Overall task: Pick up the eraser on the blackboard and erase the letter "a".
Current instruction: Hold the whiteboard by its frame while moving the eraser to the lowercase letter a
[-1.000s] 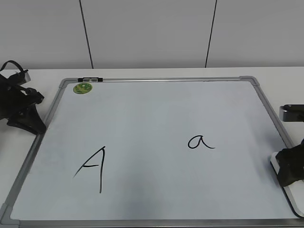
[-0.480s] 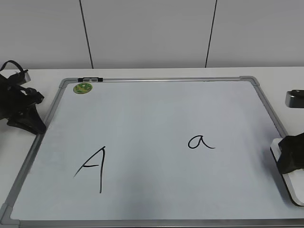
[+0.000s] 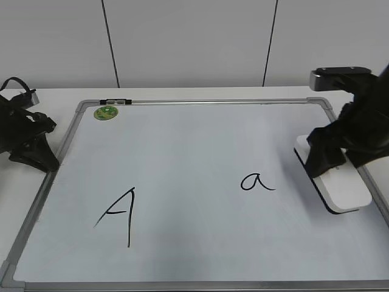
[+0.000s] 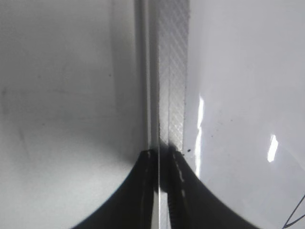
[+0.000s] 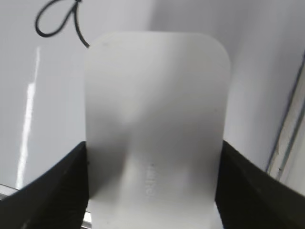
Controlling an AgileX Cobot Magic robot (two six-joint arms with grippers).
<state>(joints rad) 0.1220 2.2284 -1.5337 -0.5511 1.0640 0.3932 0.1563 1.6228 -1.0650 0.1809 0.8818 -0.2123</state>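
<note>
The blackboard (image 3: 200, 102) lies flat on the table. The letter "a" (image 3: 256, 182) is right of its middle and also shows at the top left of the right wrist view (image 5: 57, 19). My right gripper (image 3: 328, 163) is shut on the eraser (image 3: 345, 190), a white block with a dark underside, over the board's right part, to the right of the "a". In the right wrist view the eraser (image 5: 155, 109) sits between the two fingers (image 5: 155, 191). It does not touch the board. My left gripper (image 3: 36, 155) is shut at the board's left frame (image 4: 171, 86).
A larger capital "A" (image 3: 118, 214) is at the board's lower left. A small round green magnet (image 3: 106, 112) sits at the top left corner. The board's right frame (image 5: 290, 138) runs close beside the eraser. A white wall stands behind the table.
My right gripper has moved with the eraser from the board's lower right edge up and to the left, closer to the "a". The left arm has not moved.
</note>
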